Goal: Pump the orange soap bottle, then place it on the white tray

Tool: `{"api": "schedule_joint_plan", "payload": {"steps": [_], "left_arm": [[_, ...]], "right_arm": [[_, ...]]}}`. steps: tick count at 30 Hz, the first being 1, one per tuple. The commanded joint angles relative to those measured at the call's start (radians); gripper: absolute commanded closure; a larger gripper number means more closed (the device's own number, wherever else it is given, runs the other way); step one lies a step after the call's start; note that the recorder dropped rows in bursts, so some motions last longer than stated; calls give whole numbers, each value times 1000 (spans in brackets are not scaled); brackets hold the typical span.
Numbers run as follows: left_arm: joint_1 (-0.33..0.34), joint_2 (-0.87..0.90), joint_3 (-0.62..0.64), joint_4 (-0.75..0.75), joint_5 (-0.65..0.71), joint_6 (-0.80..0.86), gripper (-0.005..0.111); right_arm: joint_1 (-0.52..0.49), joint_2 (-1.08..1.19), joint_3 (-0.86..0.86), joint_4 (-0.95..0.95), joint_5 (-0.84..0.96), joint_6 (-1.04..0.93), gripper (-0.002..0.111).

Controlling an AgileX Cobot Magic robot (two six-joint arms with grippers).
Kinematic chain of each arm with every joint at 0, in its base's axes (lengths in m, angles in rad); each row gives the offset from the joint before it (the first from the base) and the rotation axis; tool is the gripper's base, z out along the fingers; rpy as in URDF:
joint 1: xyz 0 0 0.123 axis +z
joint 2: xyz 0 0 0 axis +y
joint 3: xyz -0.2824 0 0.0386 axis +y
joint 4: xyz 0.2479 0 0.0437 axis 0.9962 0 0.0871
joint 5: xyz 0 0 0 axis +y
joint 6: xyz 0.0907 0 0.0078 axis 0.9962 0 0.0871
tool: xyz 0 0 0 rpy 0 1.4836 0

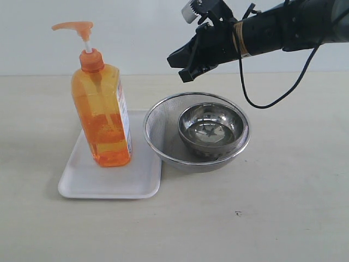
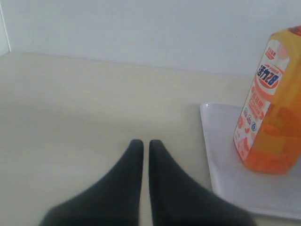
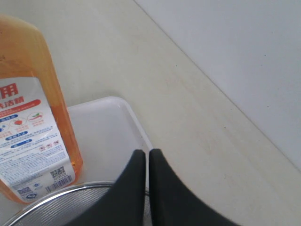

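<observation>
The orange soap bottle (image 1: 102, 114) is standing upright on the white tray (image 1: 109, 183). The right tool (image 1: 188, 71), jaws pressed together and holding nothing, is hanging above the mesh strainer (image 1: 163, 117), with the bottle lying to its left in the exterior view. The left tool (image 2: 141, 146), equally closed and empty, is sitting low over the worktop (image 2: 70, 103) beside the tray. The label (image 2: 268, 77) is showing Chinese characters and "28".
</observation>
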Motion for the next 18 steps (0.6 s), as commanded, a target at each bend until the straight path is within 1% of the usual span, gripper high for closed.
{"api": "schedule_joint_plan", "payload": {"steps": [1,3,10,18], "left_arm": [[-3,-2,3,-8,12,-16,102],[-3,-2,3,-8,12,-44,102],[-3,-2,3,-12,12,-52,102],[-7,-2,3,-17,12,-29,102]], "right_arm": [[-7,-9,-4,5,2,0,109],[-7,-9,-4,5,2,0,109],[-7,-9,-4,5,2,0,109],[-7,-9,-4,5,2,0,109]]}}
